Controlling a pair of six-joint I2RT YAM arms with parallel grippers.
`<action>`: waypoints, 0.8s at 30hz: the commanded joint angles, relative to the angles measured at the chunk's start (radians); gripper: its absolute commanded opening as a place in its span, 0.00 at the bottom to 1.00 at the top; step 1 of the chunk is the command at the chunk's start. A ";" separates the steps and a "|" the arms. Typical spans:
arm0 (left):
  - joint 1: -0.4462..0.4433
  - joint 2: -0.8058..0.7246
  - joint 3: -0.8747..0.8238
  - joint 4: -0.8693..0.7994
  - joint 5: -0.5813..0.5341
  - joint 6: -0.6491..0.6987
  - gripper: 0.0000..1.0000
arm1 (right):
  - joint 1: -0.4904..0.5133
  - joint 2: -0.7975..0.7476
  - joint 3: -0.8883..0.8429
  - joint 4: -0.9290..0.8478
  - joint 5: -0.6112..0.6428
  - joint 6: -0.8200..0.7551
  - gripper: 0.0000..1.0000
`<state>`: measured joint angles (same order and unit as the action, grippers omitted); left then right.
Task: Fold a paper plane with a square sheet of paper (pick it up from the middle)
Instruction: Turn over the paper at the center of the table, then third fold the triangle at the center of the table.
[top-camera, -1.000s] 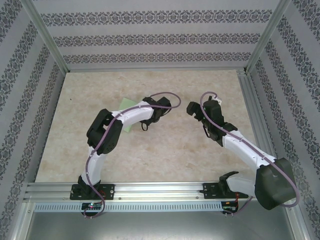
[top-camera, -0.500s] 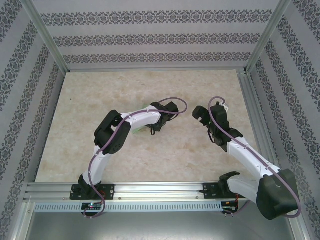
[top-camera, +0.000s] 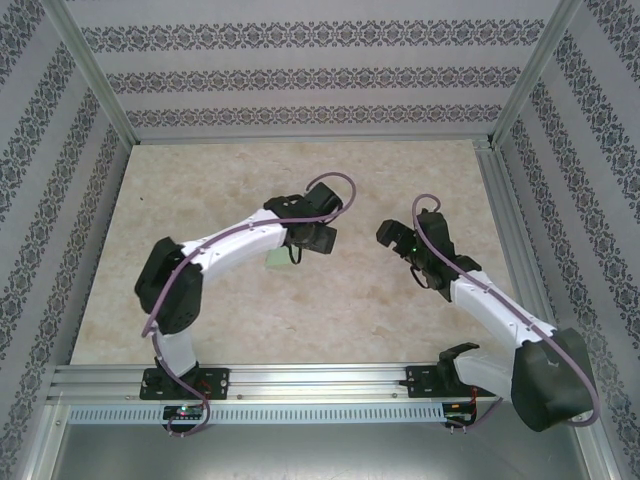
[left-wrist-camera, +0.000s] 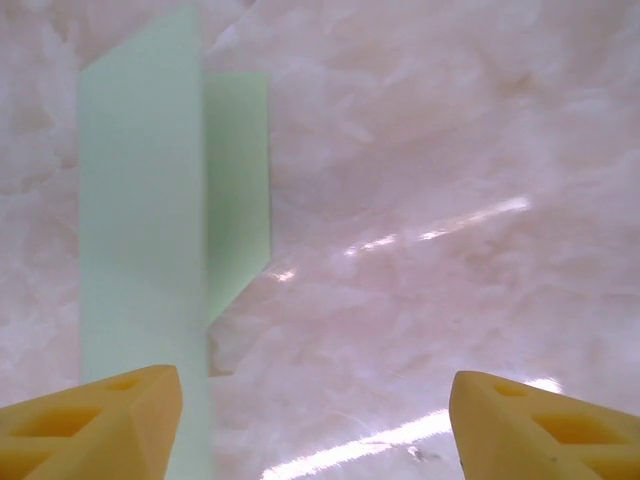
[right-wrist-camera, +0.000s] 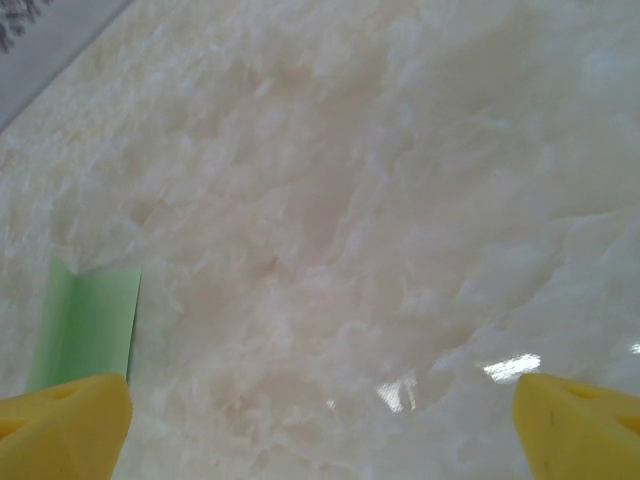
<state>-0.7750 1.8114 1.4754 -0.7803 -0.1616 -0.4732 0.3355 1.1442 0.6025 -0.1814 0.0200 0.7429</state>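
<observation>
On the marble-patterned table (top-camera: 200, 180), near its middle, lies the folded green paper sheet (top-camera: 277, 260); all positions below are taken from it. Top view: a small pale corner of the sheet is exposed below the left arm's white forearm, which crosses over the rest. The left gripper (top-camera: 322, 240) hangs just beside the sheet, on the side toward the right arm. The right gripper (top-camera: 390, 233) sits farther off on that same side, well apart from the sheet, facing the left gripper across bare table. Left wrist view: the sheet (left-wrist-camera: 140, 220) reads as a long narrow strip running away from the camera, with a shorter flap alongside it whose near end is cut at a slant; a straight crease divides strip from flap. The left gripper (left-wrist-camera: 315, 430) has its jaws spread wide, with bare table between them and nothing pinched. One yellow fingertip (left-wrist-camera: 100, 420) overlaps the near end of the strip, and contact cannot be told. The other fingertip stands well clear of the sheet. Right wrist view: a slice of the sheet (right-wrist-camera: 85, 320) shows just past one yellow fingertip (right-wrist-camera: 60, 420). The right gripper (right-wrist-camera: 320, 430) likewise has its jaws spread wide, nothing pinched, bare table between them.
</observation>
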 joint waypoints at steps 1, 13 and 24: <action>0.070 -0.080 -0.073 0.082 0.118 -0.023 0.75 | 0.065 0.063 0.053 0.088 -0.090 0.033 0.98; 0.356 -0.247 -0.455 0.314 0.389 -0.144 0.91 | 0.316 0.448 0.218 0.348 -0.231 0.212 0.96; 0.386 -0.066 -0.445 0.352 0.485 -0.143 0.84 | 0.329 0.531 0.285 0.292 -0.236 0.224 0.94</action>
<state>-0.3931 1.7164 1.0027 -0.4728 0.2733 -0.6083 0.6613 1.6676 0.8478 0.1242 -0.2153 0.9573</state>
